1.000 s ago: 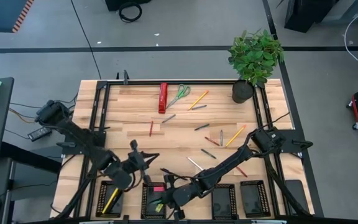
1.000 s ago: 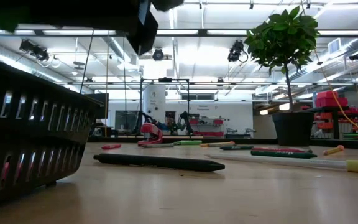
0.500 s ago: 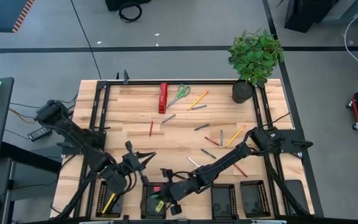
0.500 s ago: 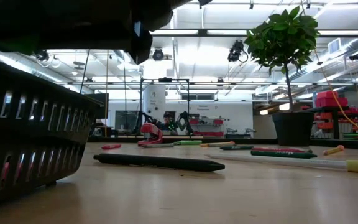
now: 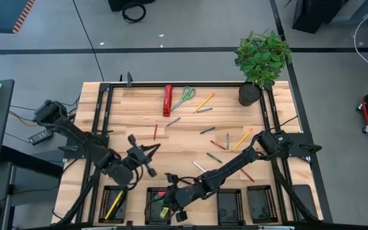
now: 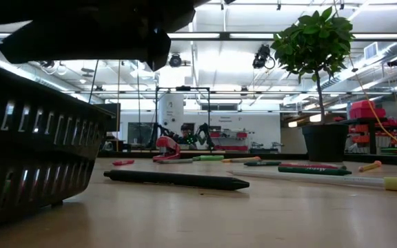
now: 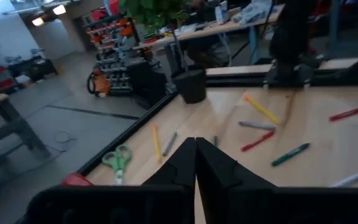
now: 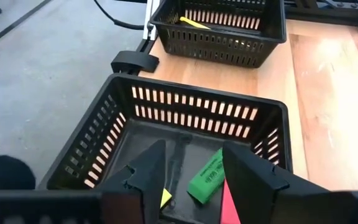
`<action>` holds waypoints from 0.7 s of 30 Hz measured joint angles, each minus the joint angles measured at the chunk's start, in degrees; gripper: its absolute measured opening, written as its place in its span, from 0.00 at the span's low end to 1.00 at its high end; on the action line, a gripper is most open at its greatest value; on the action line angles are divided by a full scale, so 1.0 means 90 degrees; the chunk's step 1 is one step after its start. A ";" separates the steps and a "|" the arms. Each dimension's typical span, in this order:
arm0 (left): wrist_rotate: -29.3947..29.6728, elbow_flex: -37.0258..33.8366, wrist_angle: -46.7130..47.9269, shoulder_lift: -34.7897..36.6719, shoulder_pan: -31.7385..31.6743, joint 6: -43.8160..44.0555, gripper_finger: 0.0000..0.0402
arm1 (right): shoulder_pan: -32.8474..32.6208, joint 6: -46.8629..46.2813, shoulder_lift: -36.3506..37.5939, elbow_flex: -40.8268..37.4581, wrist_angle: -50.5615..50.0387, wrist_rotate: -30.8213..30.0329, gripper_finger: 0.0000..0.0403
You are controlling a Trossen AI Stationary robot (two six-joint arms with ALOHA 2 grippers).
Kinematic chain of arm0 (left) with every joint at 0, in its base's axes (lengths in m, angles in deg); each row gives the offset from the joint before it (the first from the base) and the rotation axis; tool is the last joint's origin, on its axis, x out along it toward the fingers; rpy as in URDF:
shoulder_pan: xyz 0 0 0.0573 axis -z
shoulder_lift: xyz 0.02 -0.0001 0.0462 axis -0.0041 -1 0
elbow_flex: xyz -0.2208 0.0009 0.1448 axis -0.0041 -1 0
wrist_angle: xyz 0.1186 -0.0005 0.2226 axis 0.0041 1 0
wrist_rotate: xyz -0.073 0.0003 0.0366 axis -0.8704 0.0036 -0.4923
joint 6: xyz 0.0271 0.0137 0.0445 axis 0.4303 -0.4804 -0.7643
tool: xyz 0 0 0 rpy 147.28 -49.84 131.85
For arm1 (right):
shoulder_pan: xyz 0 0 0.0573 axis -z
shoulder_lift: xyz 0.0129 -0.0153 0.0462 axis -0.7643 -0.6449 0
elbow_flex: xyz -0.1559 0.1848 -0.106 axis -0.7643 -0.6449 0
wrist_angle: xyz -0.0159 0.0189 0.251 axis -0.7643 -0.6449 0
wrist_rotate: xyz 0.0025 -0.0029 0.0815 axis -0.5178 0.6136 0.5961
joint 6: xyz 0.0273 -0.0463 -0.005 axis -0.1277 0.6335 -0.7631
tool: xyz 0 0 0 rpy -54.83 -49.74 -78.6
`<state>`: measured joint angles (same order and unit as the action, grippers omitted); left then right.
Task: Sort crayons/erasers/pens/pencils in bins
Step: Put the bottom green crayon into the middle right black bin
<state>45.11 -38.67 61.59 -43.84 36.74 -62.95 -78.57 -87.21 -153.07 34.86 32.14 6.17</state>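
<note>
Four black bins stand along the near edge. My right gripper (image 8: 191, 171) hangs open just above the second bin from the left (image 5: 158, 206). On that bin's floor lie a green eraser (image 8: 205, 176), a yellow eraser (image 8: 165, 198) and a pink eraser (image 8: 229, 202). The leftmost bin (image 5: 114, 204) holds a yellow pencil (image 8: 194, 23). My left gripper (image 5: 147, 155) is shut on nothing, above the table just beyond the left bins. Pencils (image 5: 241, 139), pens (image 5: 207, 130) and crayons (image 5: 155, 132) lie loose on the table farther off.
A red bar tool (image 5: 167, 100) and green-handled scissors (image 5: 184, 97) lie near the far edge. A potted plant (image 5: 251, 92) stands at the far right corner. A black pen (image 6: 178, 180) and a whitish pencil (image 5: 200, 167) lie near the bins. The two right bins (image 5: 230, 206) stand beside them.
My left gripper has risen and moved from just beyond the second bin from the left toward the table's far edge, staying shut. In the low view green now shows through the slots of the near bin where pink showed before.
</note>
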 joint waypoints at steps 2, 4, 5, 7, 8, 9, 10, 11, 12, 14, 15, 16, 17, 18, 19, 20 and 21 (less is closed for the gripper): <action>-0.0001 0.0000 0.0011 0.0000 -0.0225 -0.0222 0.07 | 0.0012 0.0008 0.0017 0.0000 -0.0112 -0.0028 0.41; -0.0004 0.0000 -0.0039 0.0000 -0.0486 -0.0358 0.08 | 0.0046 0.0070 0.0098 -0.0004 -0.0415 -0.0044 0.41; -0.0086 0.0000 -0.0048 0.0000 -0.0615 -0.0341 0.08 | 0.0067 0.0087 0.0174 -0.0007 -0.0678 -0.0062 0.41; -0.0613 0.0000 -0.0080 0.0000 -0.0902 -0.0269 0.09 | 0.0123 -0.0021 0.0401 -0.0007 -0.1216 -0.0141 0.40; -0.0924 0.0000 -0.0084 0.0000 -0.1018 -0.0250 0.09 | 0.0155 -0.0115 0.0549 -0.0007 -0.1575 -0.0198 0.40; -0.1199 0.0000 -0.0100 0.0000 -0.1138 -0.0249 0.09 | 0.0195 -0.0233 0.0694 -0.0007 -0.1860 -0.0214 0.40; -0.1404 0.0000 -0.0103 0.0000 -0.1236 -0.0253 0.08 | 0.0225 -0.0354 0.0855 -0.0007 -0.2160 -0.0228 0.40; -0.1522 0.0000 -0.0100 0.0000 -0.1312 -0.0248 0.07 | 0.0247 -0.0498 0.1014 -0.0007 -0.2518 -0.0242 0.40; -0.1582 0.0000 -0.0102 0.0000 -0.1380 -0.0231 0.07 | 0.0273 -0.0645 0.1177 -0.0007 -0.2850 -0.0285 0.40; -0.1608 0.0000 -0.0126 -0.0001 -0.1466 -0.0247 0.06 | 0.0276 -0.0966 0.1529 -0.0007 -0.3535 -0.0362 0.40; -0.1607 0.0000 -0.0188 -0.0002 -0.1495 -0.0337 0.05 | 0.0259 -0.1126 0.1696 -0.0006 -0.3947 -0.0372 0.40; -0.1611 0.0000 -0.0304 -0.0002 -0.1526 -0.0435 0.05 | 0.0234 -0.1287 0.1856 -0.0005 -0.4337 -0.0369 0.40; -0.1611 0.0000 -0.0449 -0.0002 -0.1550 -0.0570 0.04 | 0.0203 -0.1462 0.2008 -0.0009 -0.4743 -0.0381 0.40; -0.1611 0.0000 -0.0644 -0.0002 -0.1581 -0.0777 0.04 | 0.0180 -0.1653 0.2152 -0.0050 -0.5102 -0.0442 0.40; -0.1626 0.0000 -0.0874 -0.0002 -0.1605 -0.0976 0.04 | 0.0141 -0.1857 0.2280 -0.0098 -0.5466 -0.0580 0.40; -0.1641 0.0002 -0.1076 -0.0002 -0.1631 -0.1125 0.04 | 0.0093 -0.2055 0.2418 -0.0168 -0.5805 -0.0761 0.40; -0.1685 0.0002 -0.1262 -0.0002 -0.1657 -0.1289 0.04 | 0.0052 -0.2270 0.2539 -0.0264 -0.6056 -0.0975 0.40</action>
<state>29.94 -38.65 50.23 -43.86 21.83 -74.55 -78.11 -107.64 -130.22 32.49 -22.37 -2.60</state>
